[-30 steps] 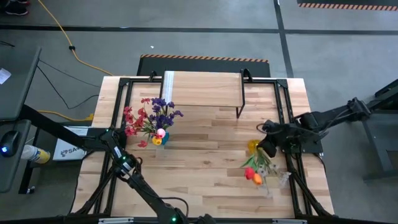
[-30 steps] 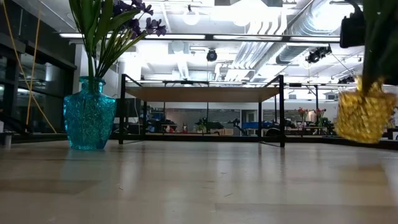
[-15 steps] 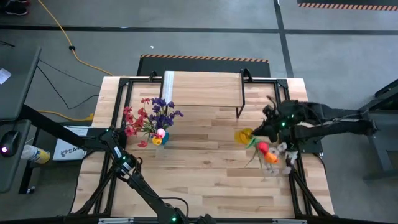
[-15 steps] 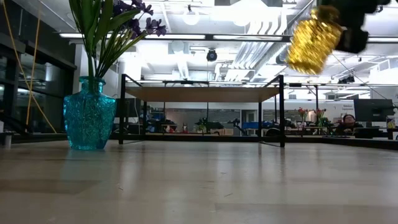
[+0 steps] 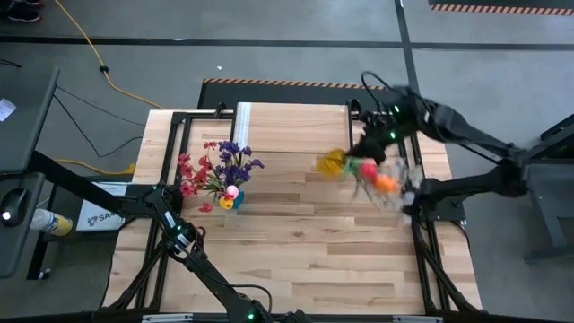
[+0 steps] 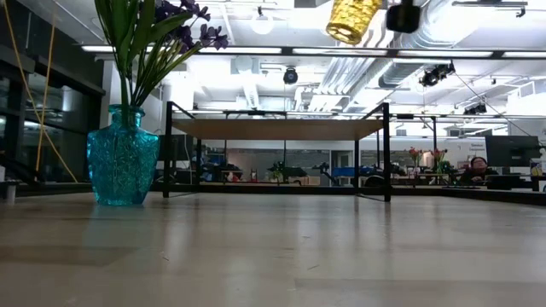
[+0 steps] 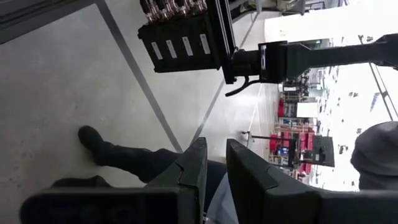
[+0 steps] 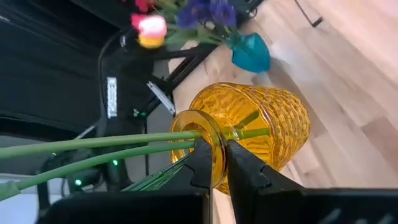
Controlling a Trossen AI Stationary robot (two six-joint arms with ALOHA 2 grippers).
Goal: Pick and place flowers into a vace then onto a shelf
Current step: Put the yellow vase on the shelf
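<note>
Risk: my right pincer [image 8: 219, 163], clamped on the yellow vase [image 8: 261, 134] rim and carrying it tilted near the shelf [image 5: 291, 127], could spill its flowers [image 5: 375, 176].

- My right arm [image 5: 466, 135] is a run of dark, tube-like links with a small green light near the wrist.
- My right gripper [image 8: 214, 163] has two flat, matte black fingers with squared tips.
- My left gripper [image 7: 214, 162] has the same angular black fingers.
- My left arm [image 5: 170, 229] is black too, with a green light.
</note>
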